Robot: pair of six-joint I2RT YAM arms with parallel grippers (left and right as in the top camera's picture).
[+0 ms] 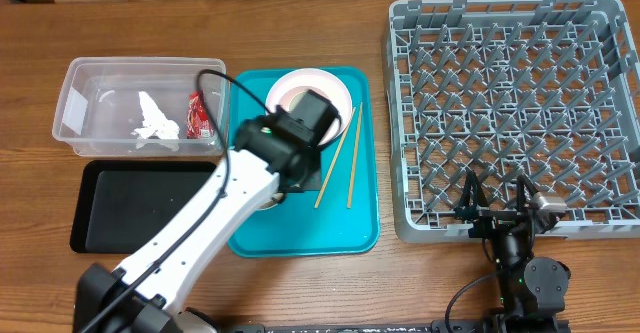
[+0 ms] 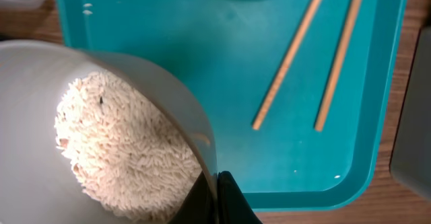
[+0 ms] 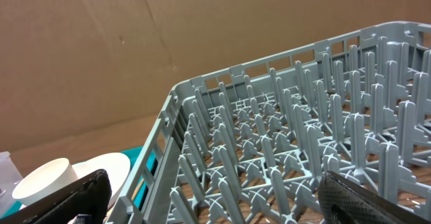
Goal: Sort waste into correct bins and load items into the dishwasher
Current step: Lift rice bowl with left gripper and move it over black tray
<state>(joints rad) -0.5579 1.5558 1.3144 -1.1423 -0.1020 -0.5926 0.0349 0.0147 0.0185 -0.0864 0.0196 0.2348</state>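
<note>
My left gripper (image 2: 217, 181) is shut on the rim of a grey-white bowl (image 2: 158, 93), which holds a heap of white rice (image 2: 121, 150) above the teal tray (image 2: 202, 49). Two wooden chopsticks (image 2: 289, 56) lie on that tray, and the pink plate (image 1: 300, 85) sits at its far end. The clear tub (image 1: 90, 103) contains a white tissue (image 1: 155, 125) and a red wrapper (image 1: 197, 115). In front of it lies the black tray (image 1: 140, 208). My right gripper (image 1: 497, 205) hangs open at the near edge of the grey dish rack (image 1: 515, 103), nothing between its fingers. A white cup (image 3: 44, 180) shows on the plate.
My left arm (image 1: 200, 233) stretches diagonally over the black tray's corner and the teal tray. The rack's upright pegs (image 3: 283, 136) fill the space ahead of my right gripper. A cardboard wall (image 3: 135, 49) stands behind the table.
</note>
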